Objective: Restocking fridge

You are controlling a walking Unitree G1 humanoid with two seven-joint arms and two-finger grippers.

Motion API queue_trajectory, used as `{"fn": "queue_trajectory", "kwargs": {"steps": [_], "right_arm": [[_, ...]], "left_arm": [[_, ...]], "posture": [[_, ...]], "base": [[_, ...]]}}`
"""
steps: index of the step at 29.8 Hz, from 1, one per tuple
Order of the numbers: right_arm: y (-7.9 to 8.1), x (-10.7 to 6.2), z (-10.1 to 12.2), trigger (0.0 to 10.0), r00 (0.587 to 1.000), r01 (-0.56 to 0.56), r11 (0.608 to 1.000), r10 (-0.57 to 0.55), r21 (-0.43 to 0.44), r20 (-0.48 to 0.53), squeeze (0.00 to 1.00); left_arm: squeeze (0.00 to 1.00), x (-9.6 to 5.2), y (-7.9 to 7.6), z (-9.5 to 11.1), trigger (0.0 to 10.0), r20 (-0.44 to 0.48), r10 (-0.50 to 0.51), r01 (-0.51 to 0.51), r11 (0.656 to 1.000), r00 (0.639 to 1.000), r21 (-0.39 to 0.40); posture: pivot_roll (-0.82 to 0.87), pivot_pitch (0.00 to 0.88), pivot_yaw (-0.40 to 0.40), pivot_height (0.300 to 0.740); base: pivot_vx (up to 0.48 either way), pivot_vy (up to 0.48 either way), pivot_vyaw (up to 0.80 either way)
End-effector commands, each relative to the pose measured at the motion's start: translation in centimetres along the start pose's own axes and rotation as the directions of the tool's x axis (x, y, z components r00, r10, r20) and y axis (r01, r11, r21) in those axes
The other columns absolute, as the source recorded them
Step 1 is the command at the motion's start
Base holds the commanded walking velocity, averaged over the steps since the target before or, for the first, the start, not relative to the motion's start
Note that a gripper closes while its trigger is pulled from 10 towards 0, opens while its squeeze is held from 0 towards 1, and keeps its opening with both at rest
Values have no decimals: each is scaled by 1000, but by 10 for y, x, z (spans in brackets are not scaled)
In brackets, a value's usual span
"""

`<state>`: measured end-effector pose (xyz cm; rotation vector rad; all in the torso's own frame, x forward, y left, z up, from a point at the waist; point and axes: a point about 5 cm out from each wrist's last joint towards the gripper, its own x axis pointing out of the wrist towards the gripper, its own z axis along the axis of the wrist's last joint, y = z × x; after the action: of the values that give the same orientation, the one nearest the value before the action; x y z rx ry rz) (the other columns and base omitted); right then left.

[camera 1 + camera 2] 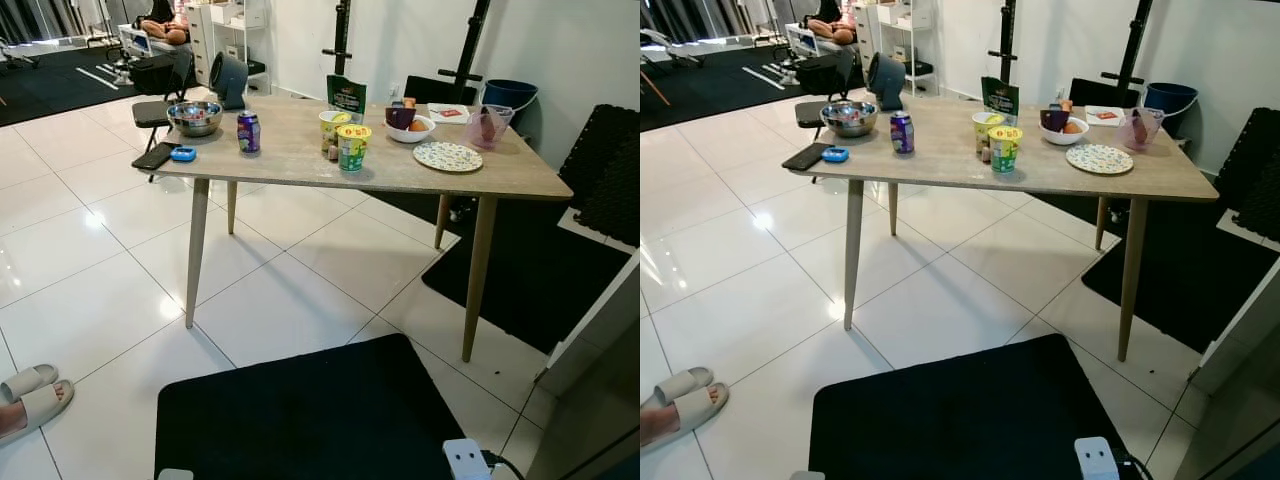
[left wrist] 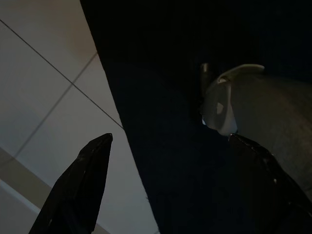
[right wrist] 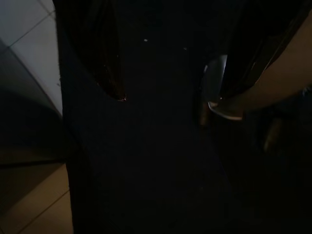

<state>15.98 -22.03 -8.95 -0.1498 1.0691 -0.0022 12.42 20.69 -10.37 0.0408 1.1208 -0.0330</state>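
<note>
On the white tiled floor [image 1: 90,300] ahead stands a wooden table [image 1: 300,160] on slanted legs, well apart from the robot, bearing the goods to be stocked. Toward its left end: a steel bowl [image 1: 194,118], a purple drink can [image 1: 248,132] just beside it, a small blue object [image 1: 183,153] and a black phone [image 1: 153,156] at the edge. At the middle: two yellow-green cups [image 1: 352,146], one just behind the other, and a dark green packet [image 1: 346,97] standing upright behind them. Toward the right end: a white bowl [image 1: 410,127] holding an orange fruit and a dark cup, a patterned plate [image 1: 447,156] and a clear pink container [image 1: 487,126]. A black mat [image 1: 310,420] lies on the floor in the foreground. A person's feet in beige slippers rest at the lower left. Left gripper [image 2: 170,161] hangs over the mat and tiles, fingers spread apart, holding nothing. Right gripper [image 3: 170,78] hangs over the dark mat, fingers likewise apart and empty.
</note>
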Motion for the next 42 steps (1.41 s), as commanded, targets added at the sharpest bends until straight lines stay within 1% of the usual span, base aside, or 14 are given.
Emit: {"fn": "queue_trajectory", "kwargs": {"steps": [1,6,8,10,12,17,21,24,26,31,36,39,42], "right_arm": [[2,0,-5,10000,1000,-11,1000,10,-27,-25,0],[-4,-1,-8,10000,1000,-6,999,5,-35,-30,0],[-10,-3,-10,10000,999,2,999,-3,-36,-34,0],[-10,-3,-10,10000,999,2,999,-3,-36,-34,0],[-21,-5,-14,10000,999,12,999,-14,-44,-41,0],[-25,-6,-17,10000,999,12,999,-14,-51,-44,0],[-23,-6,-19,10000,999,7,998,-10,-56,-48,0],[-6,-3,-17,10000,999,-15,998,12,-62,-46,0],[-3,-3,-16,10000,999,-18,998,16,-63,-45,0],[11,0,-9,10000,999,-37,997,35,-68,-36,0],[13,0,-6,10000,999,-43,997,41,-65,-30,0],[13,0,-6,10000,999,-42,997,40,-61,-29,0],[6,0,-6,10000,999,-34,998,33,-53,-31,0]], "left_arm": [[0,-1,2,-6,10000,-24,-7,6,1000,1000,-22],[0,-2,3,-8,10000,-33,-8,7,1000,999,-14],[0,-2,2,-9,10000,-37,-10,10,1000,999,-16],[0,-2,2,-9,10000,-37,-10,10,1000,999,-16],[0,-1,-2,-8,10000,-37,-22,21,1000,999,-15],[0,0,-4,-7,10000,-38,-27,26,1000,999,-7],[0,0,-4,-7,10000,-40,-28,28,1000,999,-3],[0,0,-4,-7,10000,-43,-27,27,1000,999,2],[0,0,-3,-8,10000,-44,-27,27,1000,999,2],[0,-2,4,-11,10000,-48,-22,22,1000,999,6],[0,-4,10,-12,10000,-49,-16,16,1000,999,7],[0,-4,11,-12,10000,-49,-14,15,1000,999,8],[0,-4,12,-12,10000,-50,-14,15,1000,999,16]], "posture": [[0,0,-14,740],[-1,0,-13,740],[-1,0,-13,740],[-1,0,-13,740],[-4,0,-14,740],[-6,0,-14,740],[-5,0,-15,740],[-6,0,-16,740],[-6,0,-16,740],[-6,0,-17,740],[-5,0,-17,740],[-5,0,-17,740],[-5,0,-17,740]], "base": [[0,0,0],[107,0,0],[294,0,0],[300,0,0],[328,0,0],[338,0,0],[341,0,0],[341,0,0],[337,0,0],[334,0,0],[323,0,0],[450,0,0],[450,0,-208]]}}
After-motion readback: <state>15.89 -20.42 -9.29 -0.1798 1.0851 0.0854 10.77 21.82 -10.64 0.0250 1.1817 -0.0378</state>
